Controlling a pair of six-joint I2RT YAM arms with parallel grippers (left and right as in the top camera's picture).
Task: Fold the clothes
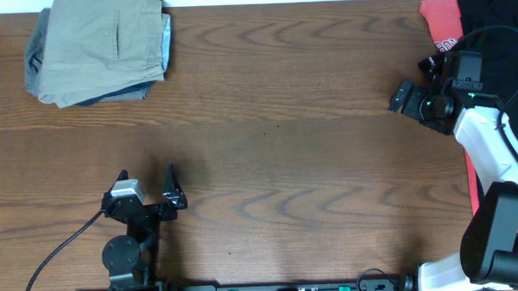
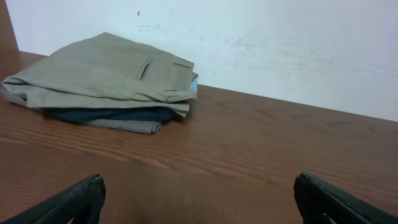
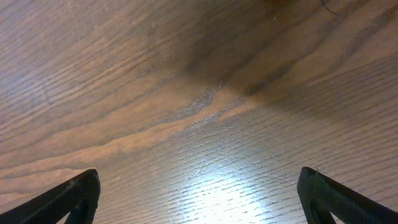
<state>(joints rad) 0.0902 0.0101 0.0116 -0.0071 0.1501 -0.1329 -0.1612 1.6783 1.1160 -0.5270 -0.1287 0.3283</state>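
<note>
The shorts [image 1: 100, 43] are found at about 10 o'clock on the counter [image 1: 285, 162], close to the far edge. They are laid in a compact, flat bundle on top of a navy garment [image 2: 106, 114], of which only a dark strip is seen under them. The back pocket is turned upward and a little light blue lining is shown at the right edge. From this shape, the folding is judged to be done, or nearly done; only some wrinkles and a slightly uneven lower layer could be corrected. The left claw [image 1: 147, 175] is held at about 7 o'clock, well apart from the shorts, with its fingers spread wide and nothing between them. The right claw [image 1: 412, 80] is seen at about 3 o'clock, likewise released and empty over bare wood, near a black shirt [image 1: 496, 16] and a red shirt [image 1: 440, 22]. Whether these shirts are meant to be folded too cannot be told.
</note>
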